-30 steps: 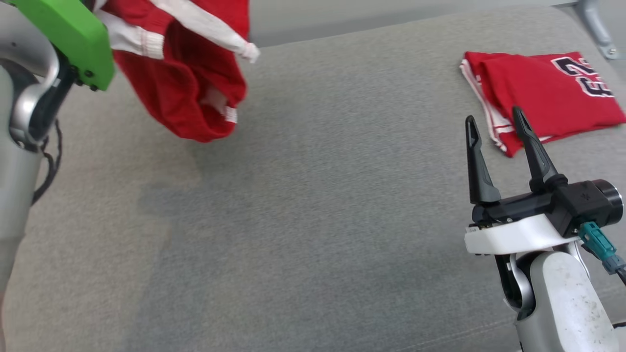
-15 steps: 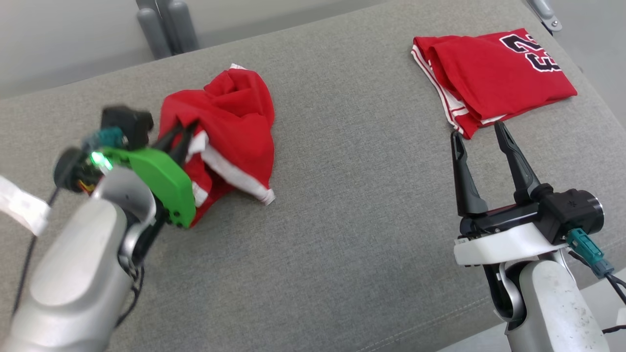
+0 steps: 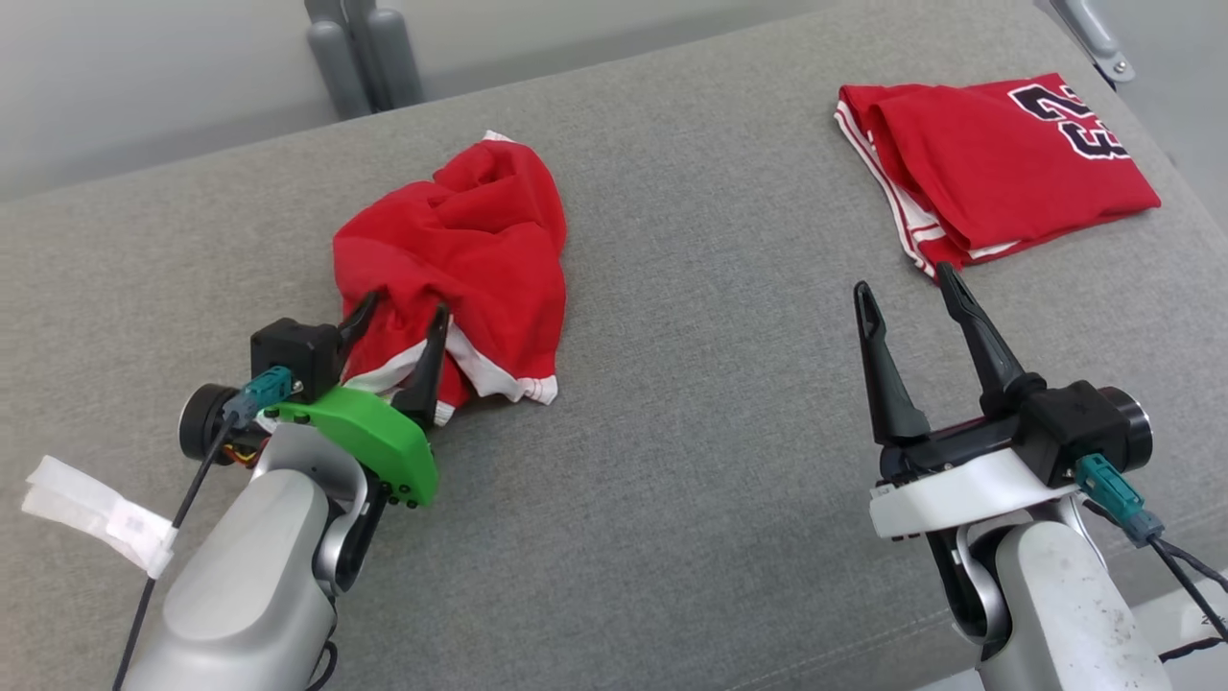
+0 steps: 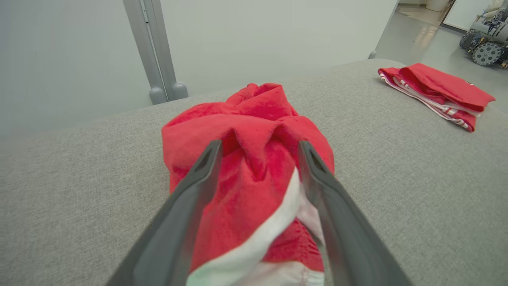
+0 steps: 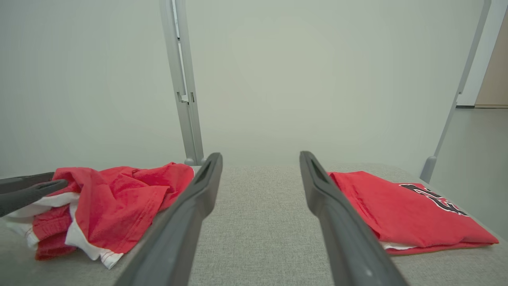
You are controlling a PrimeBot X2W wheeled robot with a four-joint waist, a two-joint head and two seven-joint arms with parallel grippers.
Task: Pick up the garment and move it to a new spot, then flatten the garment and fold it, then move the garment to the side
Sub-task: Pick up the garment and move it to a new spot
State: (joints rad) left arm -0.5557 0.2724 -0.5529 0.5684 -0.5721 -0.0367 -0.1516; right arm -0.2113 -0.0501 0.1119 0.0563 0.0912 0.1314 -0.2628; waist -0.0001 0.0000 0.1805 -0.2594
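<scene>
Item: garment (image 3: 460, 240), crumpled, at 10 o'clock on cushion (image 3: 672, 403). Jaws of left gripper (image 3: 405, 307) spread astride its hem, pinching nothing; right gripper (image 3: 903, 278) (4 o'clock) wide, empty. Recommended: withdraw straight back, avoid snagging, then pinch corners.

Seemingly open, left end effector (image 3: 407, 305) straddles crumpled garment (image 3: 470, 226).

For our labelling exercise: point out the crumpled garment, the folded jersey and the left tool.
crumpled garment (image 3: 480, 230), head view, bunched red middle.
folded jersey (image 3: 998, 163), head view, flat top panel.
left tool (image 3: 407, 303), head view, midway between its fingertips.
</scene>
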